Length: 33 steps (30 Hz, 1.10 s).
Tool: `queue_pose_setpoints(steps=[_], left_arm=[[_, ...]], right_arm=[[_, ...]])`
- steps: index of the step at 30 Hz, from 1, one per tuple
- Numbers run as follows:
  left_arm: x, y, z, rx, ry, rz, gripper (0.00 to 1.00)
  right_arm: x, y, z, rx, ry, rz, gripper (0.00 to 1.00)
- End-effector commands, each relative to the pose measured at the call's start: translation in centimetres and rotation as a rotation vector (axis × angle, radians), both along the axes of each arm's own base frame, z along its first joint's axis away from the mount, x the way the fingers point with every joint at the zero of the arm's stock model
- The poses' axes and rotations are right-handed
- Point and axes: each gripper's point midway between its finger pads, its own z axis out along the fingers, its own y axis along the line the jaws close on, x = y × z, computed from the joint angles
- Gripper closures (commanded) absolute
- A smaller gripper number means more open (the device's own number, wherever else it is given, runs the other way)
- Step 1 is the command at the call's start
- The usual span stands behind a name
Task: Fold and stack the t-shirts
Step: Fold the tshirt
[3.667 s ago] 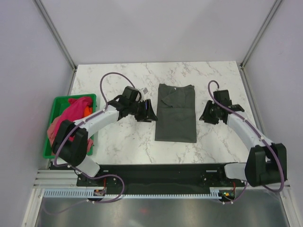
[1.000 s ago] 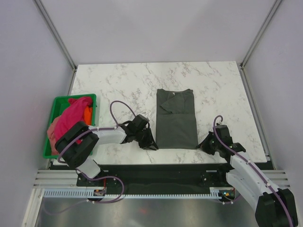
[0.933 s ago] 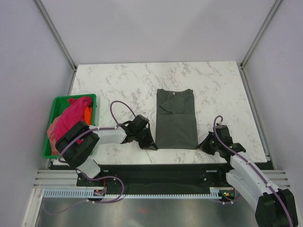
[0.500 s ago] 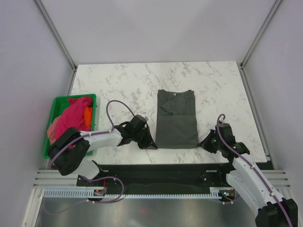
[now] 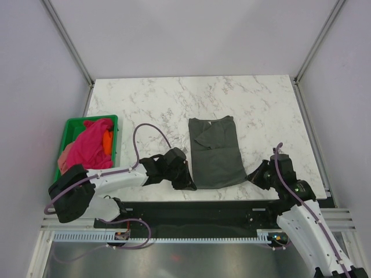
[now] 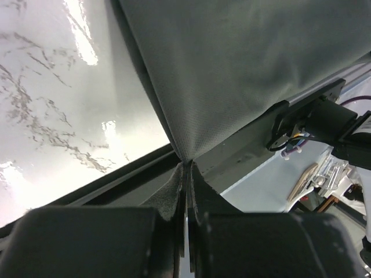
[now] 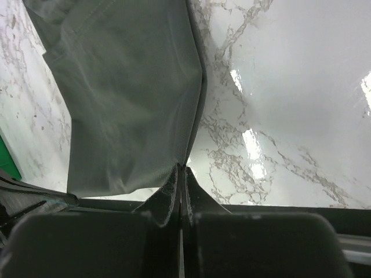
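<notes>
Grey t-shirt [image 5: 215, 155] hem raised, corners in left hand [image 5: 189, 185], right hand [image 5: 253, 177]

The far half of the marble table [image 5: 261, 98] is left open, and a broad bare strip is found on each side of the dark grey t-shirt [image 5: 215, 153] lying in the middle. The near edge is crowded: the shirt's near corners are pinched by the left gripper [image 5: 190, 184] and the right gripper [image 5: 253, 178], and the near left is crossed by the left arm [image 5: 116, 176] and its looped cable [image 5: 152, 130]. The left edge is blocked by the green bin [image 5: 69, 128], heaped with pink shirts [image 5: 90, 147]. The whole space is bounded by walls and slanted frame posts [image 5: 68, 41].
</notes>
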Motion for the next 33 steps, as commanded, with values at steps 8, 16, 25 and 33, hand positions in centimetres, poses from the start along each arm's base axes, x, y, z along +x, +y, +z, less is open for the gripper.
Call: queue_pose_setpoints(steps=[8, 16, 25, 33], left_arm=[[3.1, -0.2, 2.7, 0.015, -0.072, 0.08, 0.98], [9.3, -0.2, 6.9, -0.024, -0.148, 0.109, 0.98], [19.9, 0.8, 9.4, -0.059, -0.195, 0.172, 0.98], [28.9, 1.1, 10.2, -0.107, -0.235, 0.195, 0.98]], right_arm=[[2.2, -1.1, 3.6, -0.08, -0.078, -0.029, 1.0], [8.3, -0.3, 7.1, -0.133, -0.141, -0.008, 1.0], [18.9, 0.9, 9.3, -0.238, -0.188, 0.023, 1.0], [27.9, 2.1, 9.3, -0.278, -0.179, 0.027, 1.0]])
